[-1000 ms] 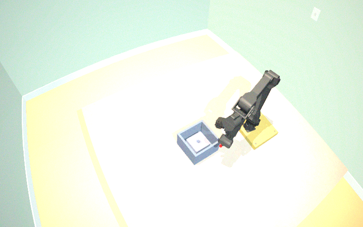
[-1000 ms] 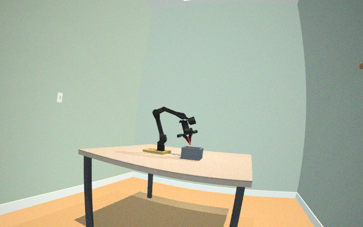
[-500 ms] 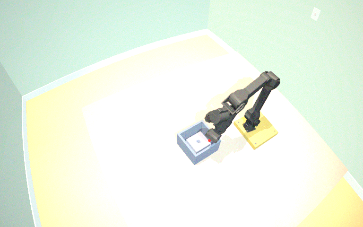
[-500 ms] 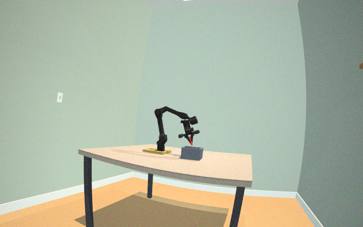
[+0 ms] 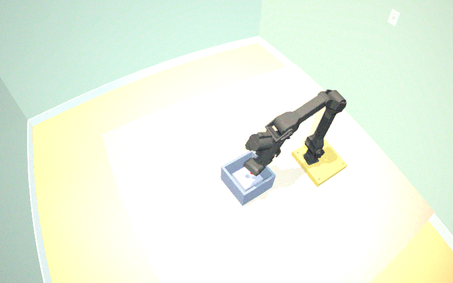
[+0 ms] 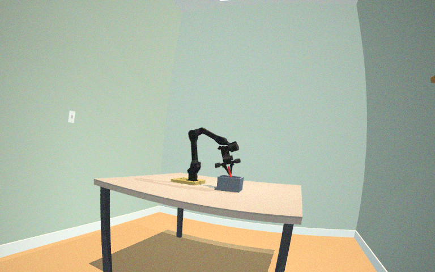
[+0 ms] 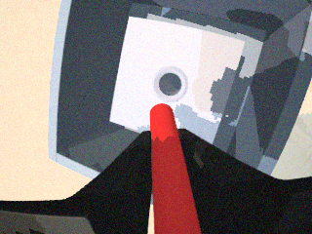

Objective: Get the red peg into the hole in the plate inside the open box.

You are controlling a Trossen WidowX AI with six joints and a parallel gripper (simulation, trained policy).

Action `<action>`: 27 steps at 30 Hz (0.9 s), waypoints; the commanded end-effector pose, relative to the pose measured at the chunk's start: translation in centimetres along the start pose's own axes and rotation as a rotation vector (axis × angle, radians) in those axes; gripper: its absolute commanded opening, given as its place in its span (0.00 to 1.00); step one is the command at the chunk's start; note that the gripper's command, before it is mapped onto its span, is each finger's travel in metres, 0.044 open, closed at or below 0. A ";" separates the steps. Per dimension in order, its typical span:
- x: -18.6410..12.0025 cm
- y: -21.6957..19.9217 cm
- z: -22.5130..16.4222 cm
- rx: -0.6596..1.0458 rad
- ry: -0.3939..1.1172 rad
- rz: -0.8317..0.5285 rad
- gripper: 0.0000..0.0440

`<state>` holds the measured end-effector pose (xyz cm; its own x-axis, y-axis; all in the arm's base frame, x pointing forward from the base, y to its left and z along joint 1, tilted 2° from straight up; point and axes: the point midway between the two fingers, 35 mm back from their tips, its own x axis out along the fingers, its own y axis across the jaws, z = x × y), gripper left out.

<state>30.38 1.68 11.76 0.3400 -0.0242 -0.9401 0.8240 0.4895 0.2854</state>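
Box (image 5: 231,184) (image 6: 229,184) (image 7: 55,83): open, on the table (image 5: 187,216) (image 6: 192,195). Plate (image 5: 240,181) (image 7: 138,63): at its bottom, hole unfilled. Gripper (image 6: 230,174) (image 7: 164,137): pinching the peg. Peg (image 6: 229,170) (image 7: 163,122): red, slightly tilted, tip over the box, off the hole. Judged light, stiff, smooth, liable to pivot; best held high on the shaft, lower end free.

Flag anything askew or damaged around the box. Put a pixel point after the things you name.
No damage shows. Only the red peg (image 6: 229,171) (image 7: 165,161) looks askew: gripped by the gripper (image 6: 230,174) (image 7: 164,137), it leans rather than standing upright above the box (image 5: 233,184) (image 6: 229,184) (image 7: 55,97).
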 end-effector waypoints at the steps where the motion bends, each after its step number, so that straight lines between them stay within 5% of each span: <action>1: 0.5 0.2 0.5 0.006 0.009 -0.003 0.04; 12: 3.4 -0.3 1.0 0.002 0.041 -0.065 0.05; 18: 4.6 -0.6 1.5 -0.029 0.048 -0.104 0.32; 27: 4.9 0.4 2.5 -0.051 0.056 -0.127 0.33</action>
<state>32.94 -0.23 7.70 0.2137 -0.0370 -0.9762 0.8378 0.5209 0.1637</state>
